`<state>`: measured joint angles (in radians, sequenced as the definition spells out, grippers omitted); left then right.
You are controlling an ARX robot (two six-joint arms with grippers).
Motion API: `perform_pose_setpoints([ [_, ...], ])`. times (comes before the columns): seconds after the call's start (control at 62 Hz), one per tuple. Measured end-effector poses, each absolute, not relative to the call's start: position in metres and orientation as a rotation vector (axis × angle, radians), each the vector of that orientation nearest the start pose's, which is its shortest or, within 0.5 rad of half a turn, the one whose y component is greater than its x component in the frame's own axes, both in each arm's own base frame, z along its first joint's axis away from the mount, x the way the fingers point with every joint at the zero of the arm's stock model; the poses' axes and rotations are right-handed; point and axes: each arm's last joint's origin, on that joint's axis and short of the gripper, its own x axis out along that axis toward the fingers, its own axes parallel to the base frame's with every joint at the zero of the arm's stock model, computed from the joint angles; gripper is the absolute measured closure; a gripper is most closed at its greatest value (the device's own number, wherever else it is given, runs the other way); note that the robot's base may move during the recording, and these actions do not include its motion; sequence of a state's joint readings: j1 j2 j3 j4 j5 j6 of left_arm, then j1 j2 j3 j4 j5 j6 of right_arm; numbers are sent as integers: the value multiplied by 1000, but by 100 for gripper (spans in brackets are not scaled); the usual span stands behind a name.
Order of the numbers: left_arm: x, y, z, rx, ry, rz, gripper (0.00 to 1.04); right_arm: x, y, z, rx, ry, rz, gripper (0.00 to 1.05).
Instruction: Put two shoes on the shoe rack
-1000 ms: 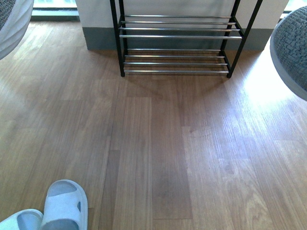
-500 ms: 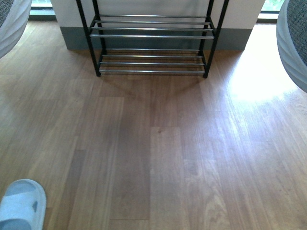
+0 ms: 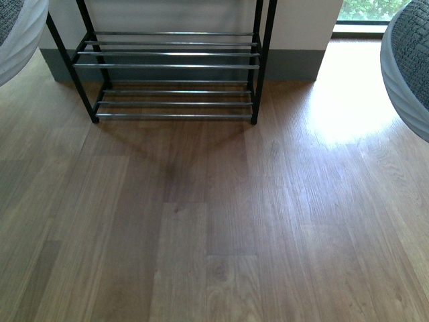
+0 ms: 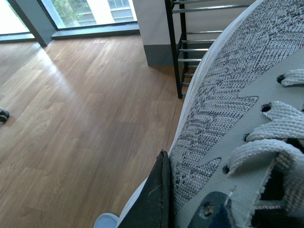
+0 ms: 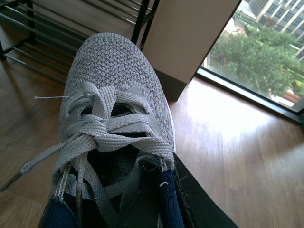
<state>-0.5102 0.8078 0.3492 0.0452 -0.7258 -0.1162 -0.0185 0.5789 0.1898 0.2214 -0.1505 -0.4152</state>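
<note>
Front cam chops the shoe rack (image 3: 167,66) off at the top edge, so only its two lower tiers show. The left sneaker (image 3: 17,33) is just a sliver in the corner, and the right sneaker (image 3: 409,74) is a chunk at the side edge. On the wrist cams both heels run out of frame. The left fingers (image 4: 159,199) and right fingers (image 5: 167,204) are only dark stubs pinching the collars, mostly clipped by the frame. Left wrist also catches a small dark thing (image 4: 3,114) and a pale-blue blob (image 4: 107,221). Both are cut off, can't tell what they are.
</note>
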Motion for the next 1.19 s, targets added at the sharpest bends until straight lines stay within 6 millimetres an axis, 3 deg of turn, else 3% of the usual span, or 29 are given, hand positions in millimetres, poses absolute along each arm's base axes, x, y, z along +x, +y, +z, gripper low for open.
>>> perform_pose_setpoints([
  [1.194,154,-64,204,125,324,233,103,144,2,194,-400,138,161,104],
])
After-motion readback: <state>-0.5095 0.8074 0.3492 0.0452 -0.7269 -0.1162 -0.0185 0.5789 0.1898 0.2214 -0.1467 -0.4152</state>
